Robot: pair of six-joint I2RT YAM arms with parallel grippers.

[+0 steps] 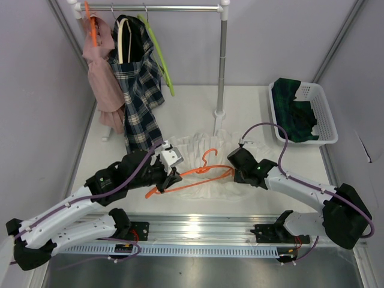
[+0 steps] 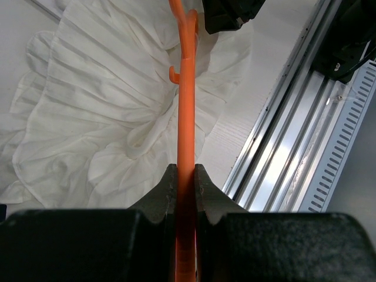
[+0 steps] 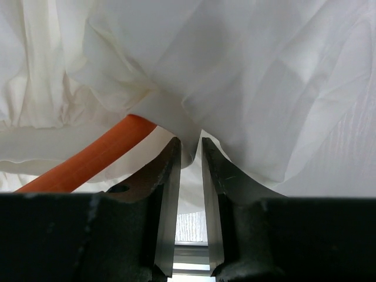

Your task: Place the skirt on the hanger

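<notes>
— Where is the white skirt lying?

— Spread in a crumpled heap on the table, in the middle, between the two arms and just in front of the foot of the clothes rail.

— And the orange hanger?

— On top of the skirt's near part, hook pointing away from the arm bases. Its right end runs under a fold of the white cloth.

— What has the left gripper got?

— The hanger. Its jaws are closed tight on the left end of the orange bar, which runs straight out from between the fingertips across the pleats. The skirt lies beyond and to the left of the tips in the wrist view, not touched by them.

— The right gripper?

— At the skirt's right edge. Its jaws are nearly together, with a small pinch of white cloth dipping between the tips. The hanger's end lies just to the left of them, under the same fold.

— Anything else around?

— A plaid garment hangs on the rail, and a white basket stands at the far right, well apart from the skirt
</notes>
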